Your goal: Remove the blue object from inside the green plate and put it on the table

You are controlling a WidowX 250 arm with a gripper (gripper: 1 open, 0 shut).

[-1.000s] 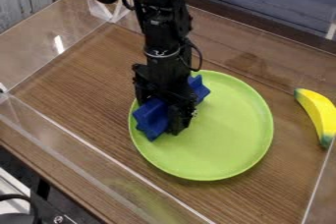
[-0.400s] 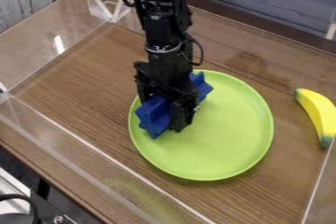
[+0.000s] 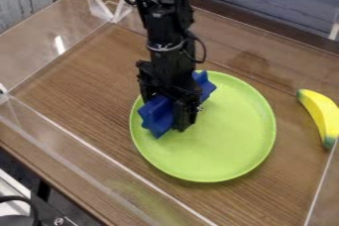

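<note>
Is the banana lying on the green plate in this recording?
No, the banana lies on the table, right of the plate in view.

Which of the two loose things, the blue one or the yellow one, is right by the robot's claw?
The blue block, under the gripper; the banana lies apart.

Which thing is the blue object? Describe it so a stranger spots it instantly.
Find the round green plate. At its upper-left part, partly hidden behind the black gripper, sits the blue object, the only blue thing there.
</note>
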